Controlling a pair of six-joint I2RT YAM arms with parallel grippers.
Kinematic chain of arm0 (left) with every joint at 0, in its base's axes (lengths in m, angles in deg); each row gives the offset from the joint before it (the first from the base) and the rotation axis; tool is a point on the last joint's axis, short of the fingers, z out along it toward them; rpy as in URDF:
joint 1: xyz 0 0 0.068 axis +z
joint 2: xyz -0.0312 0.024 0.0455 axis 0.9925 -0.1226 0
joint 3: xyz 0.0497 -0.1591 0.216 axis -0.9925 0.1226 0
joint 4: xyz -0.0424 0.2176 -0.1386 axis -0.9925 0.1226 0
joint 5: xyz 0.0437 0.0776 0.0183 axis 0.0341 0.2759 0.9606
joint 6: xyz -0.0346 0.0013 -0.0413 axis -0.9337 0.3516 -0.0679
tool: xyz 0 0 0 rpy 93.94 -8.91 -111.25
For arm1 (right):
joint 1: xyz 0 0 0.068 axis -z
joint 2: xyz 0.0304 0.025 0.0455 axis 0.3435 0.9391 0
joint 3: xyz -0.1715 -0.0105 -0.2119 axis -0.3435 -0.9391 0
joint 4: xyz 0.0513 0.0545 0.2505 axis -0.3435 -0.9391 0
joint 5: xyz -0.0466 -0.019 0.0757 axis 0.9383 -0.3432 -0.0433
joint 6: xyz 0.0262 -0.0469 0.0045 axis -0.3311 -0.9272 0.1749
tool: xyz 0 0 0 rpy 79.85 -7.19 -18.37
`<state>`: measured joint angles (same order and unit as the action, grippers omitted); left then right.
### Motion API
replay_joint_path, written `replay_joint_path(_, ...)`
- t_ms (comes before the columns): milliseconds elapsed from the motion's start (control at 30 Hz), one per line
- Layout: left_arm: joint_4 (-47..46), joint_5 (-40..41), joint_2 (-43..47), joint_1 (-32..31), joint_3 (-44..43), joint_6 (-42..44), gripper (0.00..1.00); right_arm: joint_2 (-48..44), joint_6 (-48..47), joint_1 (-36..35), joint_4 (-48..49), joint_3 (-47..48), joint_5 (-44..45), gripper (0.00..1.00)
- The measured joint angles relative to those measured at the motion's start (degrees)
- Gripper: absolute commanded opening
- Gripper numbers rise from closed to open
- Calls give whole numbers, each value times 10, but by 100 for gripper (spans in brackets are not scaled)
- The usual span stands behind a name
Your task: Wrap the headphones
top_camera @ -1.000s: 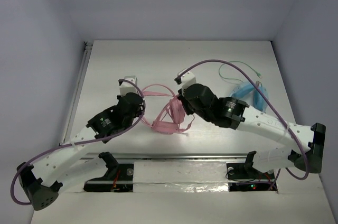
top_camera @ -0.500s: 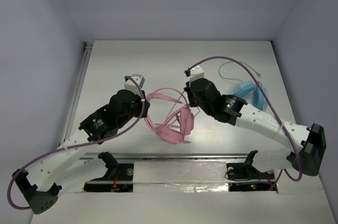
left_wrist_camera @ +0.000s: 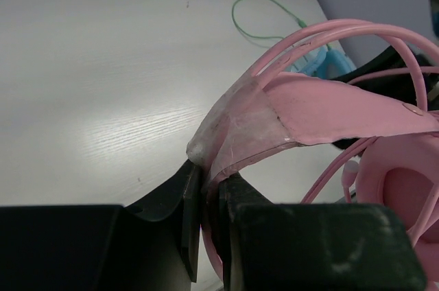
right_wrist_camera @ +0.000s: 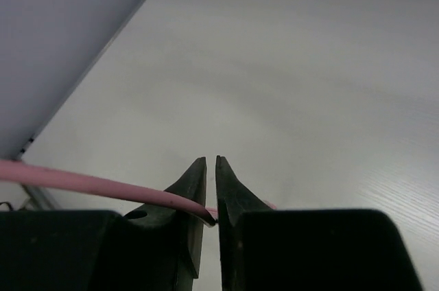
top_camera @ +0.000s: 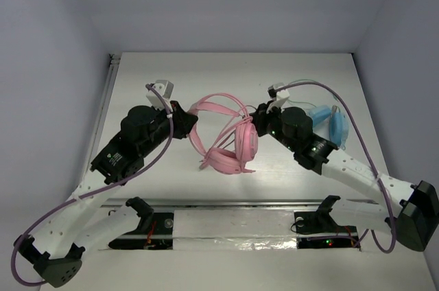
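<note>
Clamping down hard, the left gripper (left_wrist_camera: pixel 209 182) has its jaws pressed together on the headband (left_wrist_camera: pixel 329 112) of the pink headphones (top_camera: pixel 236 147), right on a cloudy taped-looking patch, so that end is locked in. The right gripper (right_wrist_camera: pixel 210 161) has its jaws almost together with the thin pink cable (right_wrist_camera: pixel 89 181) caught at the very tips. It looks like a light pinch, and I wouldn't trust it much. What's changed: a second ago the two arms were huddled close and the headphones sat in a pink tangle between them. Now the arms are still about as close, the left one lifted well up, the right one at about the same height. The headband is arched open mid-table, between the two grippers, with the cups hanging below it. My read is that this was the untangling bit, with the cable drawn out and the frame steadied, and the actual winding has started, since I can see loops round the band. Counting up: two arms, two grippers, two sets of headphones (the pink one plus the light blue headphones (top_camera: pixel 329 123) parked behind the right arm), two ear cups (top_camera: pixel 245 141) on the pink set, one pink cable, one green cable (left_wrist_camera: pixel 233 15), one table (top_camera: pixel 171 78).
</note>
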<state>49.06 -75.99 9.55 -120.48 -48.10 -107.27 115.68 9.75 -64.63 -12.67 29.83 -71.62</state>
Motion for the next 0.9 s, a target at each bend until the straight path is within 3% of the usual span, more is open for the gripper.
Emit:
replay_joint_path(367,-47,-1,-4,5,-37,-36,0,39,59,3,217,-87,-119,28)
replay_joint_path(633,-85,6,-28,9,-100,-55,0,89,94,3,342,-157,-150,37)
replay_joint_path(900,-109,6,-49,10,-118,-68,0,152,111,3,423,-173,-156,38)
